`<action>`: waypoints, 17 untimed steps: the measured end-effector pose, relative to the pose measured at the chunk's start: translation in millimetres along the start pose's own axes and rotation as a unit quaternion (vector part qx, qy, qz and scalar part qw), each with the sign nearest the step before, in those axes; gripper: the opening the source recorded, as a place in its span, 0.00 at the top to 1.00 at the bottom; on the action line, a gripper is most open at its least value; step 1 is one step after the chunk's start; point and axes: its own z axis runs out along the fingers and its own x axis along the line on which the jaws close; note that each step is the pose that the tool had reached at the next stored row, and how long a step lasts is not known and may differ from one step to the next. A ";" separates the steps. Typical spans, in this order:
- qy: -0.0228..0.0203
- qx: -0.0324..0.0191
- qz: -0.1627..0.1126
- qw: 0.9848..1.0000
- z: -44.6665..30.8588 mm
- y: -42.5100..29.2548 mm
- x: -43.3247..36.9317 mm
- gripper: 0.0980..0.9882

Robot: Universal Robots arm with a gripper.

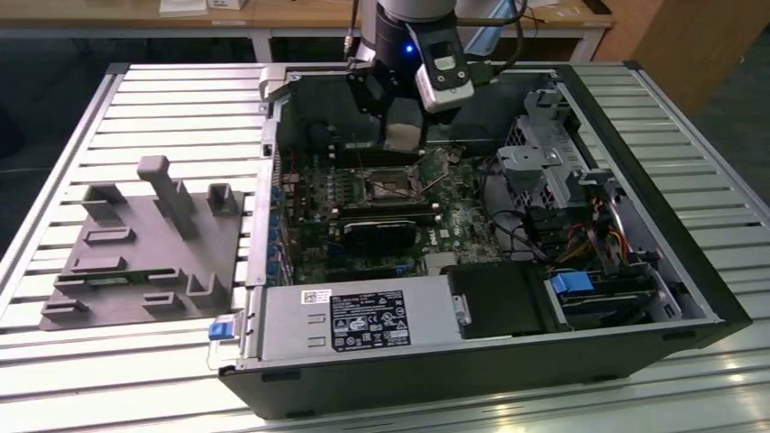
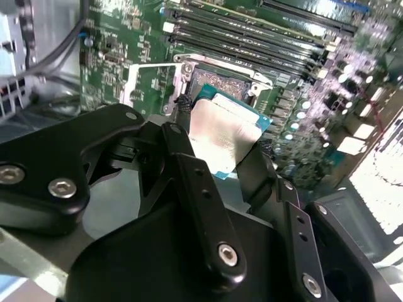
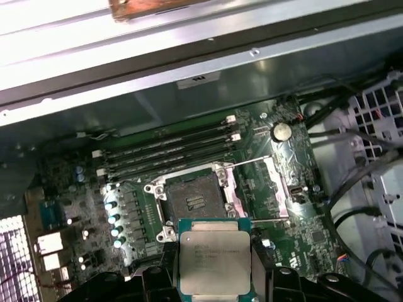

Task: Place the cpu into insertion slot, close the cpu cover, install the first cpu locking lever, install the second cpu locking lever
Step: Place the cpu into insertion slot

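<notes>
Item: cpu (image 3: 214, 261), dull silver top on a green carrier edge, pinched on two opposite edges by the gripper's (image 3: 215, 272) black fingers (image 2: 189, 170). In both wrist views it hangs above and just to one side of the insertion slot (image 3: 192, 201), not touching it. Slot: open, contact field exposed, no chip seated. The cpu cover (image 3: 234, 192) is swung back beside the slot, and the memory slots (image 3: 170, 154) run along the slot's far side. Setting: motherboard inside an open computer case (image 1: 626, 343) on a slatted bench (image 1: 144, 99), with the arm reaching in directly over the slot. Step judged in hand: seating the chip. Handling notes, as judgement: keep the chip level and square to the slot's rim, match its orientation to the slot, descend straight without sliding across the contacts, use no pressing force, and keep the fingers clear of the raised cover.
</notes>
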 end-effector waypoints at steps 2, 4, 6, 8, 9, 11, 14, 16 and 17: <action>-0.002 0.000 0.018 1.000 1.6 -0.2 0.0 0.50; -0.003 0.001 0.036 0.999 3.3 -0.3 0.1 0.50; -0.005 0.001 0.054 0.999 4.8 -0.4 0.1 0.50; -0.006 0.001 0.072 0.997 6.3 -0.6 0.1 0.50; -0.007 0.001 0.081 0.997 6.9 -0.6 0.1 0.50; -0.009 0.002 0.099 0.995 7.3 -0.6 0.1 0.50; -0.011 0.002 0.126 0.992 7.8 -0.7 0.1 0.50; -0.012 0.002 0.143 0.990 8.2 -0.7 0.1 0.50; -0.013 0.002 0.152 0.988 8.4 -0.7 0.1 0.50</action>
